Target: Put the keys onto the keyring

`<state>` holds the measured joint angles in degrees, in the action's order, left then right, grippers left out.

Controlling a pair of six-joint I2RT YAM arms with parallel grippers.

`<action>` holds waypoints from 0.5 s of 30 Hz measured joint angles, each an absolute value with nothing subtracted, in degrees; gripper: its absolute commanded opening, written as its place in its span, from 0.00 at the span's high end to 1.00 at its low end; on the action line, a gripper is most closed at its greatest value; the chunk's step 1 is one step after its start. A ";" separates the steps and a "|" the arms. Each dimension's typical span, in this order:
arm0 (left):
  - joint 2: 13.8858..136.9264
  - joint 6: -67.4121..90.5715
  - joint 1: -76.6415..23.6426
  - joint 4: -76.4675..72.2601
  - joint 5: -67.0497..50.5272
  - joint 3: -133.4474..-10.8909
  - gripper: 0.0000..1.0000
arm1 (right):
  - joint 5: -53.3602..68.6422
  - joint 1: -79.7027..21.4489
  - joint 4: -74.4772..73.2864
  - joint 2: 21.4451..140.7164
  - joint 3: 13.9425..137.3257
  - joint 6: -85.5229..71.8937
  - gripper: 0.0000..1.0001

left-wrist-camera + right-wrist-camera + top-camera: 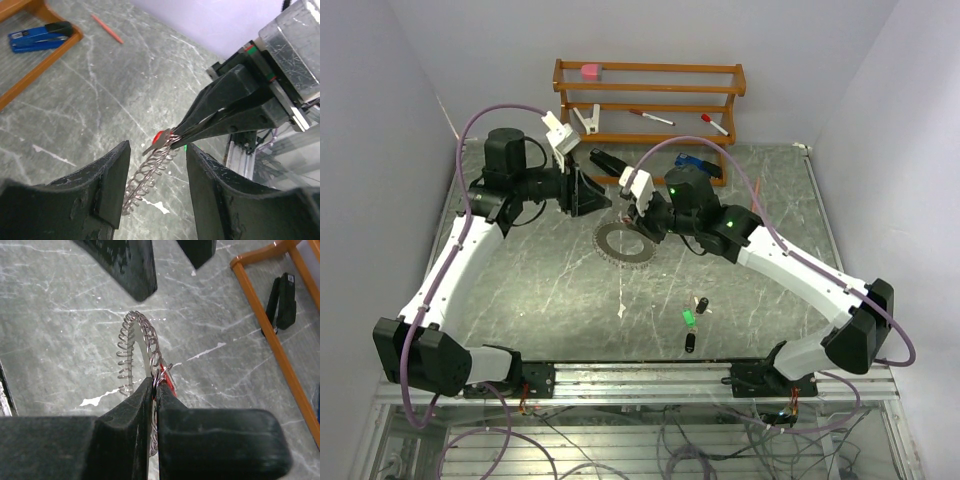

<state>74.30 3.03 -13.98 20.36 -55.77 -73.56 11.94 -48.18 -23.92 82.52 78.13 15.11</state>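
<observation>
right end effector's (156,383) key (170,382) seemingly at keyring (131,342)

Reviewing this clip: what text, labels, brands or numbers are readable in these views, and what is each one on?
No text can be read in any view.
Blue stapler: a pale label patch near one end, too blurred to read.
Marker on the wooden rack: any print is too small to tell.
</observation>
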 measured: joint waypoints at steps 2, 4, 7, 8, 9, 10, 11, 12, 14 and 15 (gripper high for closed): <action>74.39 2.57 -14.55 20.47 -57.08 -73.69 0.40 | 12.32 -48.51 -23.16 82.41 78.04 15.57 1.00; 75.02 0.16 -15.38 22.57 -58.35 -74.91 0.40 | 12.53 -48.84 -21.96 81.84 77.47 15.79 1.00; 76.18 -6.00 -16.29 27.03 -59.35 -77.47 0.40 | 12.95 -49.25 -20.69 80.40 76.47 15.94 1.00; 76.40 -8.64 -16.40 28.84 -59.77 -78.15 0.40 | 13.52 -49.36 -20.38 79.85 76.40 15.90 1.00; 76.44 -10.39 -16.47 29.98 -59.99 -78.41 0.40 | 13.93 -49.43 -20.12 79.57 76.40 15.88 1.00; 76.44 -13.13 -16.51 31.62 -60.45 -78.59 0.40 | 14.57 -49.47 -19.79 79.24 76.40 15.73 1.00; 76.44 -14.81 -16.58 32.73 -60.77 -78.61 0.40 | 15.35 -49.56 -19.53 78.96 76.40 15.57 1.00; 76.47 -16.97 -16.58 34.06 -61.28 -78.63 0.40 | 16.21 -49.60 -19.44 78.76 76.40 15.38 1.00; 76.64 -20.45 -16.58 36.53 -62.28 -78.76 0.40 | 17.89 -49.65 -19.35 78.56 76.40 14.79 1.00; 76.75 -21.96 -16.58 37.74 -62.76 -79.00 0.40 | 18.85 -49.74 -19.33 78.54 76.40 14.31 1.00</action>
